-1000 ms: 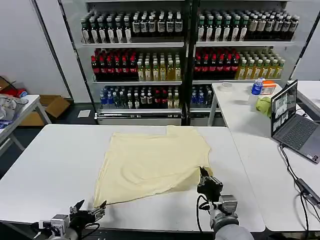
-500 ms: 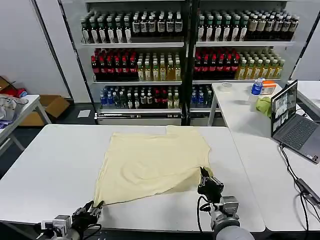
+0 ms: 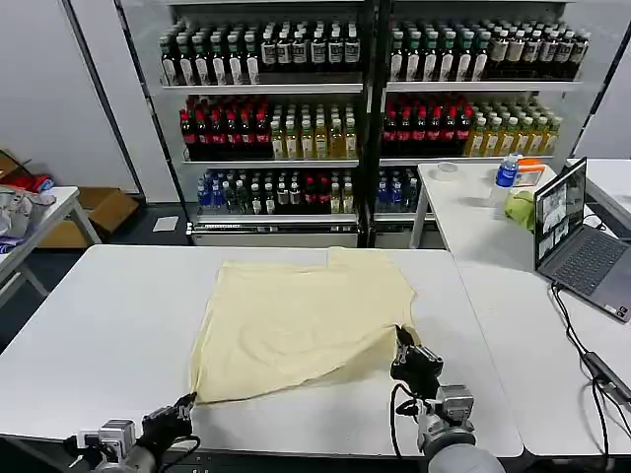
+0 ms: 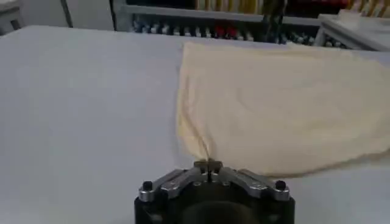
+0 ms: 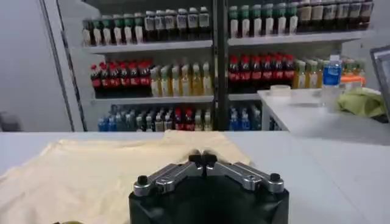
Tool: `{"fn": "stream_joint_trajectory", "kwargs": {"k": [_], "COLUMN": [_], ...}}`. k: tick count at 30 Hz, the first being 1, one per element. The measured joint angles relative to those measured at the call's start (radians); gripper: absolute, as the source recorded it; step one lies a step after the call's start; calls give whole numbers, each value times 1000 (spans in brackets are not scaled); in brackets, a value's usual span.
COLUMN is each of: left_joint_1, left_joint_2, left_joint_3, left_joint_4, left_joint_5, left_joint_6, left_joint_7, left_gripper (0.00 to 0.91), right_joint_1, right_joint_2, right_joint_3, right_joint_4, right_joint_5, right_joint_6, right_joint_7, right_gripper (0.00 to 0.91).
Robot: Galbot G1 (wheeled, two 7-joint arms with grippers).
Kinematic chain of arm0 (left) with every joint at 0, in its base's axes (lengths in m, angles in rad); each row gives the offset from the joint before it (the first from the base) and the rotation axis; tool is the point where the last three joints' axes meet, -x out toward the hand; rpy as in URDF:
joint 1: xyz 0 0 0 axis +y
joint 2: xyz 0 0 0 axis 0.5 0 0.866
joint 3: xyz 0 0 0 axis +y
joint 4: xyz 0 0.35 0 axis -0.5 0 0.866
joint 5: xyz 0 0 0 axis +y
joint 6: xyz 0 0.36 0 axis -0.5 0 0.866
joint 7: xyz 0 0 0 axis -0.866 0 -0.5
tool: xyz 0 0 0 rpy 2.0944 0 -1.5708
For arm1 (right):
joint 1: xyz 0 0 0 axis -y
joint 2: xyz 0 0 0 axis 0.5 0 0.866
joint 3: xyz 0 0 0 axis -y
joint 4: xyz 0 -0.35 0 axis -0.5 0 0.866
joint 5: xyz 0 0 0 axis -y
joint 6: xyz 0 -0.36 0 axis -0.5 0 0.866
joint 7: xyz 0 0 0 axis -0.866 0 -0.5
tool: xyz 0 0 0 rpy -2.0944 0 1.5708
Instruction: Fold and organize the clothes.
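A white desk (image 3: 108,325) carries the cream-yellow garment (image 3: 301,320), spread flat at its middle. The left gripper (image 3: 183,404) has its jaws closed on the garment's near left corner. The right gripper (image 3: 404,350) pinches the near right corner, jaws closed.

A big white tabletop (image 3: 108,325) sits in front. Behind it stand tall shelves (image 3: 365,89) packed with rows of bottles (image 3: 266,49). Some bottles are dark, some have red labels, and some are yellow.

On the right is another white tabletop (image 3: 513,296). An open laptop (image 3: 577,236) rests on it, and a dark cable (image 3: 582,340) runs from the laptop toward the near edge. Farther back on it are a blue bottle (image 3: 507,170) and a green cloth (image 3: 520,208).

On the far left, a pile of grey-white cloth (image 3: 15,212) lies on a small side table. A brown cardboard box (image 3: 104,210) sits on the floor near it.
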Motion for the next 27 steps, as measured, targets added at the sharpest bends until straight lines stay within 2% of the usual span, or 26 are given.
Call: {"fn": "stream_joint_trajectory", "kwargs": {"k": [14, 27], "left_joint_1": [-63, -207], "left_joint_2": [46, 105], "left_joint_3": [-69, -27], "left_joint_4": [19, 110], "left_joint_5": [-126, -185], "left_joint_6": [-27, -35], "left_joint_7": [-8, -6], "left_gripper": [10, 10], "right_joint_1": [54, 91], "right_joint_2": [-15, -11], "right_joint_3": [-2, -8], "right_joint_4": [-41, -94], "right_joint_5": [23, 23], "right_joint_6": [3, 1], "right_joint_7": [1, 1], "right_gripper": [0, 0]}}
